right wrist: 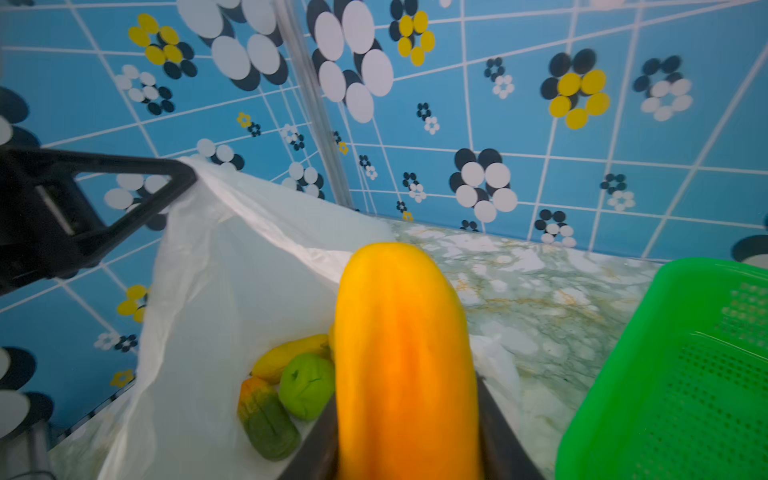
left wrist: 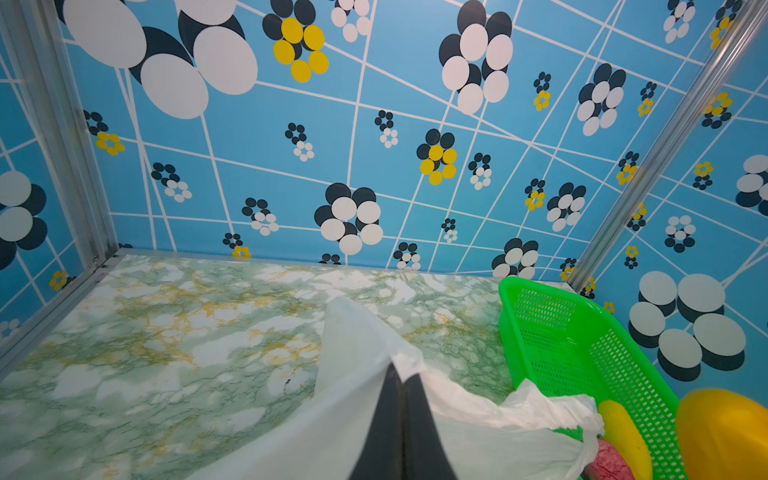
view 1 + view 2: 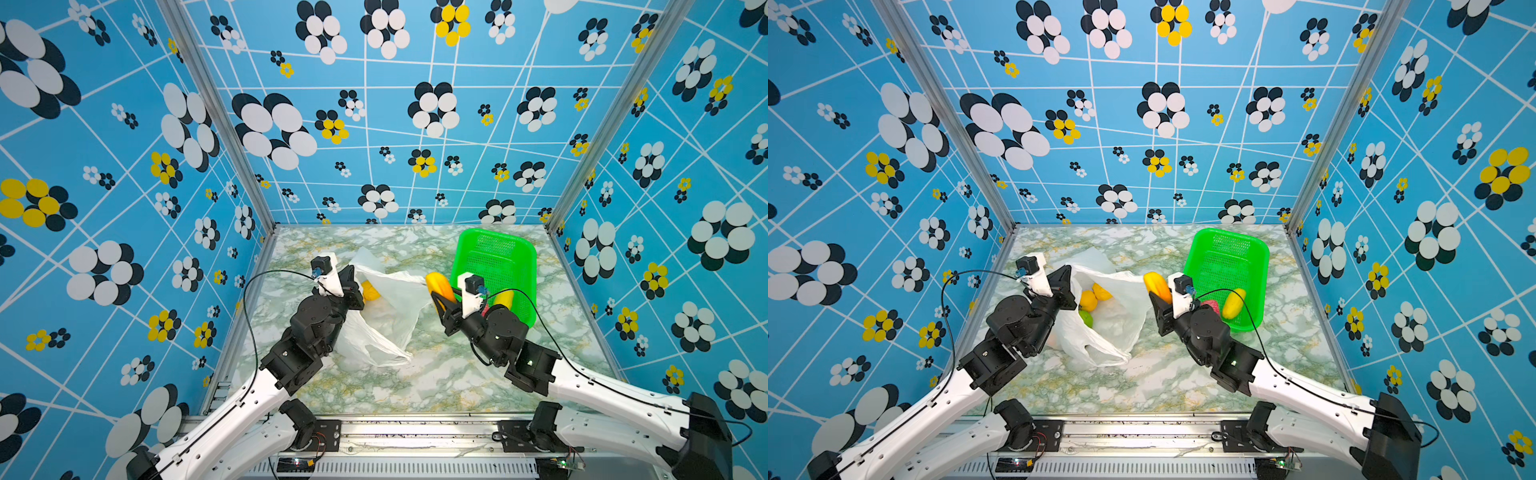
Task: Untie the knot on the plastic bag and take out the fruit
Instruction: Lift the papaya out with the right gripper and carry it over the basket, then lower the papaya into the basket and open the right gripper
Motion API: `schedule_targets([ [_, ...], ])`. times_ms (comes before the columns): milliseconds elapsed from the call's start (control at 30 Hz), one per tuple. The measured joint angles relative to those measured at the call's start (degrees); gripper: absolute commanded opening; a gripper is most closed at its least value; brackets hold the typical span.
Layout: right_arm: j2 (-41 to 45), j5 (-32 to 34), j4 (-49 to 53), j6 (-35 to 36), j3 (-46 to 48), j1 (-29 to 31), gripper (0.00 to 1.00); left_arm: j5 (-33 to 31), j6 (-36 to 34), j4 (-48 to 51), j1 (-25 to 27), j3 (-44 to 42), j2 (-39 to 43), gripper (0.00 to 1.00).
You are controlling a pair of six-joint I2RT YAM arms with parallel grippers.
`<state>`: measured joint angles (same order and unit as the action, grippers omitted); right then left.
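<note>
Plastic bag (image 3: 395,291): thin, translucent white film, crinkled and faintly glossy; orange fruit (image 1: 403,353): smooth skin with a soft sheen; green fruit (image 1: 307,390): creased, matt surface. Basket (image 3: 498,262): bright green rigid plastic, glossy at the rim, perforated into fine mesh on walls and floor; table top (image 3: 436,374): smooth marble-print sheet with a light shine. Frame post (image 3: 225,124): bare silvery metal; left gripper (image 2: 403,372): matt black plastic; arm shells (image 3: 249,399): smooth white plastic.

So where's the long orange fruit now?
In both top views the fruit sits in the right gripper, between the white bag and green basket.
</note>
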<state>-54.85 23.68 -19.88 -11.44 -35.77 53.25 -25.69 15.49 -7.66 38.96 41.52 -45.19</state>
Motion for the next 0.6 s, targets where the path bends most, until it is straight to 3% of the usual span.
schedule_targets([
  [233, 0.7, 2.4, 10.4, -7.5, -1.0, -17.6, 0.25, 0.9, 0.4, 0.1, -0.3, 0.0, 0.0, 0.0],
  [367, -7.4, -2.5, 17.2, -14.6, -5.1, -30.4, 0.22, 1.3, 0.4, 0.4, -0.3, 0.0, 0.0, 0.0],
  [433, -12.6, -5.9, 19.3, -17.6, -7.4, -35.8, 0.25, 1.5, 0.4, 0.4, -0.3, 0.0, 0.0, 0.0],
  [600, -25.9, -10.9, 22.1, -20.6, -12.5, -40.9, 0.27, 2.0, 0.4, 0.5, -0.4, 0.0, 0.1, 0.0],
])
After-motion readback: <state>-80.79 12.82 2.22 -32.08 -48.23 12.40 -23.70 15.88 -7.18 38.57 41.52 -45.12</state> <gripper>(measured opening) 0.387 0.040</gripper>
